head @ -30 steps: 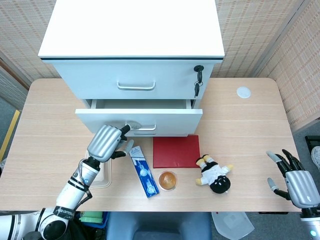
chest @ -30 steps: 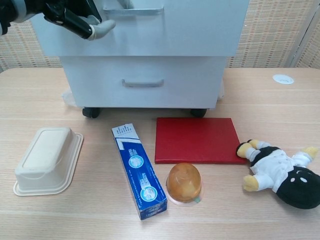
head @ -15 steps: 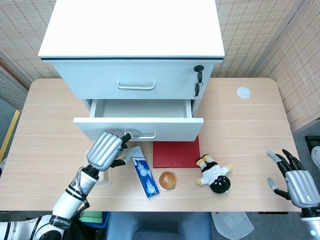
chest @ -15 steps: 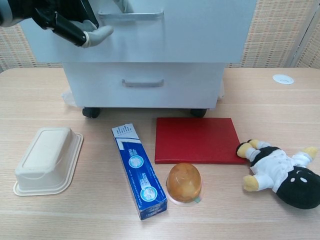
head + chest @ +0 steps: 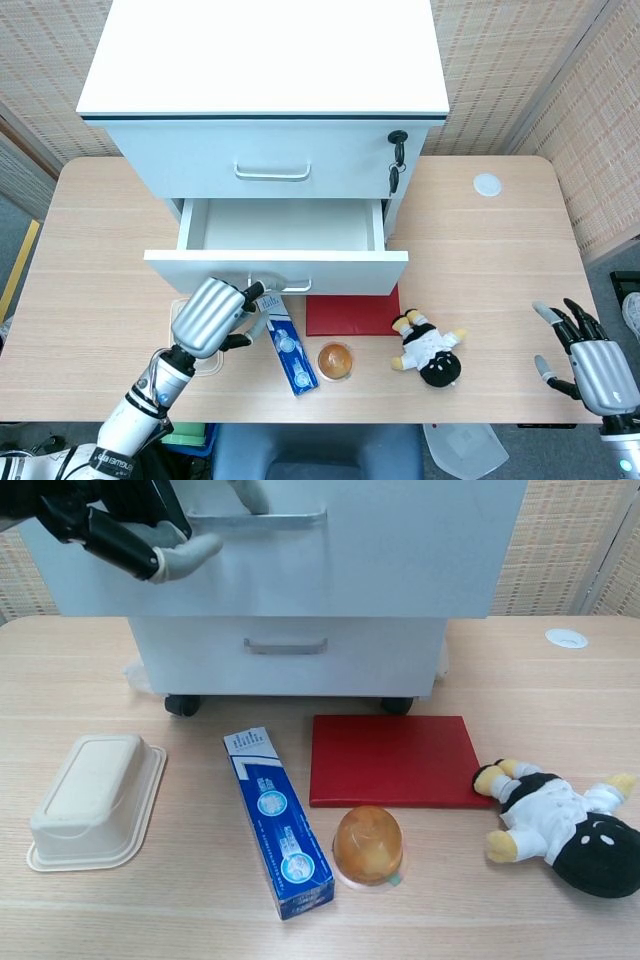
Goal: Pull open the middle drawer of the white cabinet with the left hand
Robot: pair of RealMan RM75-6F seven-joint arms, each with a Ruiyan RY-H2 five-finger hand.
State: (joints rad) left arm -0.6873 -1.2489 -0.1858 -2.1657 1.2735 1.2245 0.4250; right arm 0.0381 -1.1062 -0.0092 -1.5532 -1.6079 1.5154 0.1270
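The white cabinet [image 5: 262, 60] stands at the back of the table. Its middle drawer [image 5: 277, 268] is pulled out and shows an empty inside; in the chest view its front [image 5: 380, 540] fills the top. My left hand [image 5: 210, 313] has fingers hooked on the drawer's handle [image 5: 285, 285], seen in the chest view as the left hand [image 5: 125, 525] at the handle [image 5: 255, 520]. My right hand [image 5: 592, 362] hangs open off the table's front right corner, holding nothing.
Below the drawer lie a blue toothpaste box [image 5: 279, 820], a red book [image 5: 393, 760], an orange jelly cup [image 5: 368, 844], a plush doll [image 5: 560, 823] and a beige container [image 5: 95, 797]. A key [image 5: 396, 150] sits in the top drawer's lock. A white cap [image 5: 487, 184] lies back right.
The middle drawer has slid further out toward me, drawn by my left hand on its handle. The right hand has not moved.
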